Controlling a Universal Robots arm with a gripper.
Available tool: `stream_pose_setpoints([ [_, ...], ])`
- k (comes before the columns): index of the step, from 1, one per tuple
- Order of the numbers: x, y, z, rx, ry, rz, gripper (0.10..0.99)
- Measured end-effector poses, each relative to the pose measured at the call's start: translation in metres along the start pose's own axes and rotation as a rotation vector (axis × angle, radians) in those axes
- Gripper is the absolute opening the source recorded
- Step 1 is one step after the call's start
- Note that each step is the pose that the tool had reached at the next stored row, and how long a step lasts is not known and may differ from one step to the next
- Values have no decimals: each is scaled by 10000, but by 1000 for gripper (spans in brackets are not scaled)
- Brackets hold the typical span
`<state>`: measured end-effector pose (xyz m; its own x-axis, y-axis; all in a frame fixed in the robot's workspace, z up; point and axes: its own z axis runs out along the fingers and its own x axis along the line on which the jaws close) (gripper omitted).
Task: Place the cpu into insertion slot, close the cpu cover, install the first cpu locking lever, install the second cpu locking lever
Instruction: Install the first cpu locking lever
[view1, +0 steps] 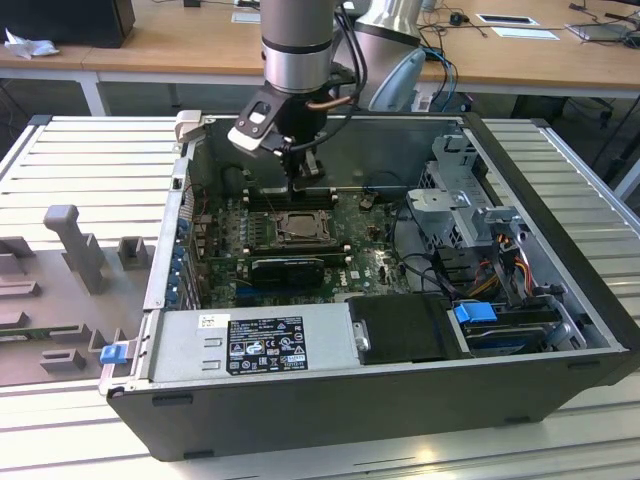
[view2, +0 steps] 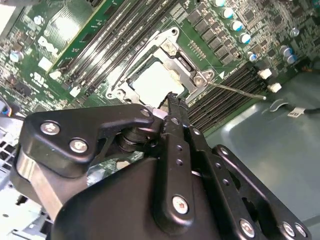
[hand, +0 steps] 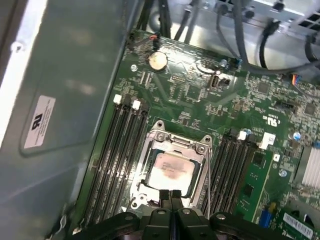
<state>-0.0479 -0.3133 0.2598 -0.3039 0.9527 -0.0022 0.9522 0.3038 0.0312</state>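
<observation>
1. Your pale silvery-grey square cpu (hand: 171, 167) sits in the silver-rimmed square insertion slot (view1: 300, 228).
2. The thin silvery metal-frame cpu cover (hand: 176, 142) looks lowered over it.
3. Your black tool (hand: 172, 196) hovers at the socket's edge, fingers pressed together, empty.
4. A thin silvery wire lever (view2: 237, 90) juts out; it seems unlatched.

My gripper (hand: 171, 194) is matt black with silvery screw heads (view2: 180, 204); the cpu (hand: 172, 167) is pale silvery-grey with a faint pinkish tint at its middle; the cpu cover (hand: 175, 142) framing it is bright silver; the circuit board (hand: 200, 100) is green, speckled with tiny grey parts; the memory slots (hand: 117, 150) are black with white end clips; the case wall (hand: 65, 75) is dull grey, bearing a white label (hand: 39, 122)
</observation>
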Motion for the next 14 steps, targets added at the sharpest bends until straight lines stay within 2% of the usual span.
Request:
stream_pose_setpoints([
  [2, 0, 0, 0, 0, 7, -253, 106],
  [5, 1, -4, 0, -5, 67, -2144, 106],
  [6, 1, -4, 0, -5, 76, -2453, 106],
  [14, 2, -5, 0, -7, 101, -3237, 106],
])
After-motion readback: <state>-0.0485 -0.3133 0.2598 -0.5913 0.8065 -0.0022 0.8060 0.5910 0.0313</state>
